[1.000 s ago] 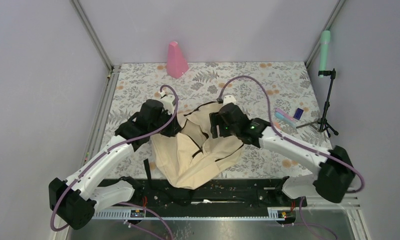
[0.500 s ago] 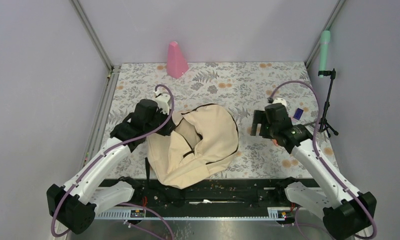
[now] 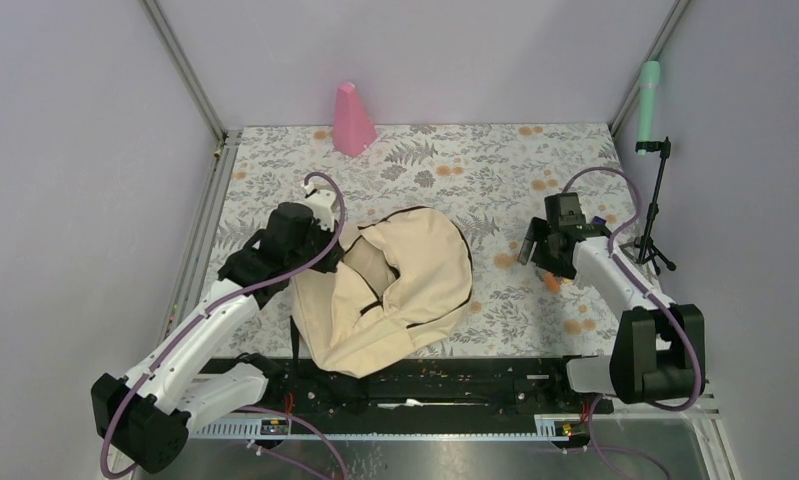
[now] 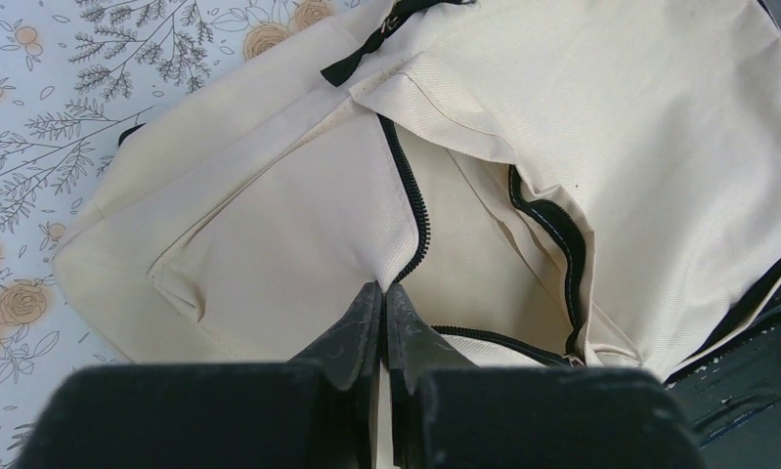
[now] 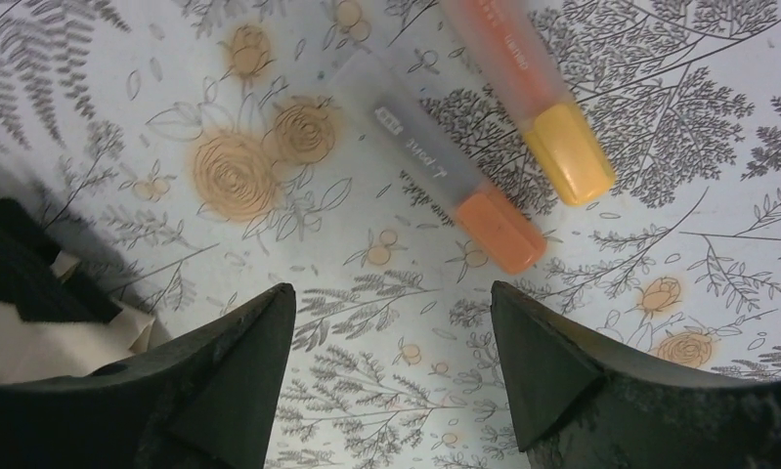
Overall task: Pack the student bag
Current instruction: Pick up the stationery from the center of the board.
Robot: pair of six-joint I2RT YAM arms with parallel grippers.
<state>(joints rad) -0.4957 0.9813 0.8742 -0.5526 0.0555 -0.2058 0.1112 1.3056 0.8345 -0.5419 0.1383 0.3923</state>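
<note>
The student bag [image 3: 405, 290], a big beige backpack with black zipper lines, lies at the near middle of the table with its mouth gaping. My left gripper [image 3: 337, 252] is at the bag's left side. In the left wrist view the left gripper [image 4: 384, 289] is shut on the bag [image 4: 611, 117], pinching the fabric edge beside the zipper [image 4: 411, 210]. My right gripper [image 3: 531, 250] hovers over the table right of the bag. In the right wrist view it [image 5: 391, 293] is open and empty, with two markers just beyond: a grey one with an orange cap [image 5: 435, 176] and an orange one with a yellow cap [image 5: 533, 107].
A pink cone [image 3: 353, 120] stands at the back of the floral table. A green cylinder [image 3: 650, 100] sits on a black tripod [image 3: 657, 220] at the right edge. A corner of the bag with a black strap [image 5: 24, 288] shows at the left of the right wrist view.
My right arm has swung from the bag's mouth to the table's right side, now over the markers. The bag's flap has settled. My left gripper keeps its pinch on the edge.
</note>
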